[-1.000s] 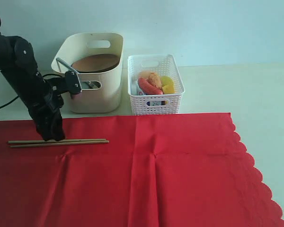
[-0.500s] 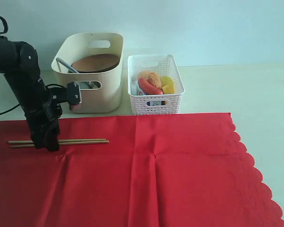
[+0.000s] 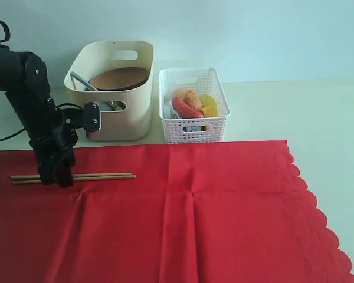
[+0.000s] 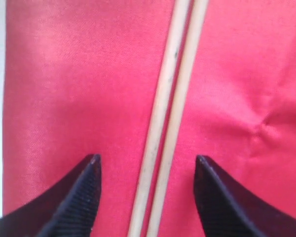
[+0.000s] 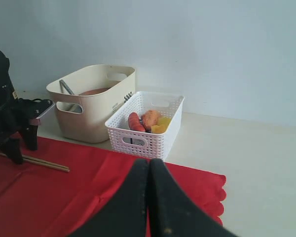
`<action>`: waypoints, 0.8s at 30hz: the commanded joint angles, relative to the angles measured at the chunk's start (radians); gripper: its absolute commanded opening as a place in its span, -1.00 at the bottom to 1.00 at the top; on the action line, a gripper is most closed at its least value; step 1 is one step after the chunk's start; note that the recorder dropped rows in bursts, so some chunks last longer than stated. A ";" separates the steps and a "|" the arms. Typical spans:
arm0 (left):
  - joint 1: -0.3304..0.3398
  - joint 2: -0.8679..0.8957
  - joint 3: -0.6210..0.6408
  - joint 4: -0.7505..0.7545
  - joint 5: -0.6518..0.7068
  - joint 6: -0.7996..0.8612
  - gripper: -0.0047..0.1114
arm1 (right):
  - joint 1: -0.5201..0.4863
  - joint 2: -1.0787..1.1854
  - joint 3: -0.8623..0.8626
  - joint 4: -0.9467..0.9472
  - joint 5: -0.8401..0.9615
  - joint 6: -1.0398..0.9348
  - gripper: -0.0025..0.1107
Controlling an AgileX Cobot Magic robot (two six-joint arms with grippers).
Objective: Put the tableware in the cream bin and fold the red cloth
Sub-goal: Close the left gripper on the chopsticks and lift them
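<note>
Right now, your pair of wooden chopsticks (image 3: 103, 175) is lying side by side on the red cloth (image 3: 224, 206), toward its left end in the exterior view, with the sticks running along the cloth's far edge and lying slightly apart for most of their length. Your left gripper (image 3: 54, 180) is coming straight down over them near their middle. In the left wrist view its jaws are standing apart, one finger on each side of the chopsticks (image 4: 160, 108), and neither finger (image 4: 84, 197) is touching the wood. The cloth is lying spread out and unfolded, showing a crease down its middle and its scalloped edge on the right. Just beyond its far edge, the cream bin (image 3: 133, 115) is standing on the pale table (image 3: 318, 112) with the round brown plate (image 3: 119, 78) sitting inside it. Beside the bin on the right, the white lattice basket (image 3: 194, 132) is holding foods. Your right gripper (image 5: 149, 165) is hanging above the cloth, well apart from the chopsticks, with its jaws pressed together on nothing.
</note>
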 commanded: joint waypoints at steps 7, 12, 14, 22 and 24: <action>-0.002 0.021 -0.010 0.000 0.028 0.003 -0.06 | -0.006 -0.003 0.006 0.004 -0.010 -0.005 -0.96; -0.002 0.047 -0.010 0.000 0.030 0.000 -0.06 | -0.006 -0.003 0.006 0.004 -0.010 -0.005 -0.96; -0.002 0.050 -0.010 0.000 0.031 0.000 -0.14 | -0.006 -0.003 0.006 0.004 -0.010 -0.005 -0.96; -0.002 0.050 -0.010 0.003 0.047 -0.007 -0.91 | -0.006 -0.003 0.006 0.004 -0.010 -0.005 -0.96; -0.002 0.045 -0.010 0.003 0.060 -0.009 -0.91 | -0.006 -0.003 0.006 0.004 -0.010 -0.005 -0.96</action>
